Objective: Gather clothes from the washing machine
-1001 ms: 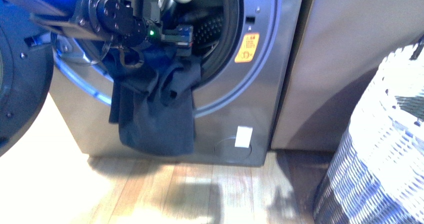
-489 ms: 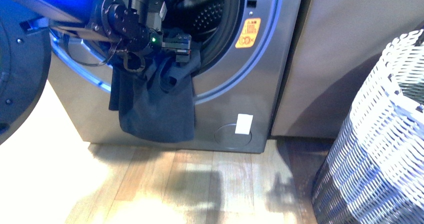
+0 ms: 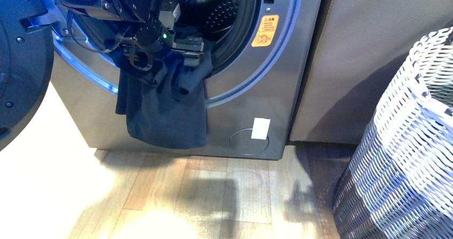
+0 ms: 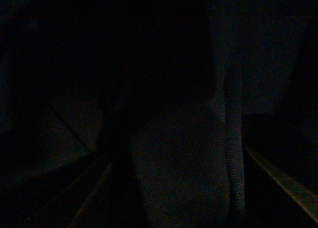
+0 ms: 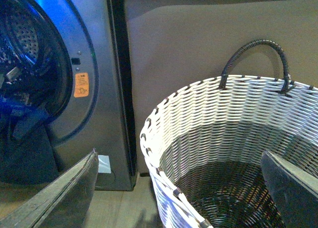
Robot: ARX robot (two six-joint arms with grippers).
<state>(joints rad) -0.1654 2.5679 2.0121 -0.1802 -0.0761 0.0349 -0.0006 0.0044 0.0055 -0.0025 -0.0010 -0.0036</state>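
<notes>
arm on your left side comes in from the upper left of front cam and crosses the open mouth of the washing machine (image 3: 267, 89), wrist tipped down w/ a green led lit. left gripper (image 3: 188, 49) sits at the lower lip of the drum opening, pressed into the clothes (image 3: 165, 110). its jaws are buried in dark fabric, so you can't tell if they're clamped on it or not. right arm isn't in front cam. right gripper (image 5: 179, 157) has its jaws spread wide apart, fingers (image 5: 64, 193) framing the mouth of the woven basket (image 5: 208, 114).

clothes: draped over the lower lip of the opening, top bunched at the left gripper, rest hanging down the machine's front panel. long axis runs vertical, hem pointing at the wood floor (image 3: 187, 196) and stopping just above the machine's bottom edge.

views: front cam gives you the door (image 3: 21, 62) swung out to the left, the orange sticker (image 3: 265, 30) and a white label (image 3: 260, 128) low on the panel, right of the hem. right wrist cam gives you the basket's inside and its dark handle (image 5: 258, 51), and only an edge of the clothes. left wrist cam is dark.
</notes>
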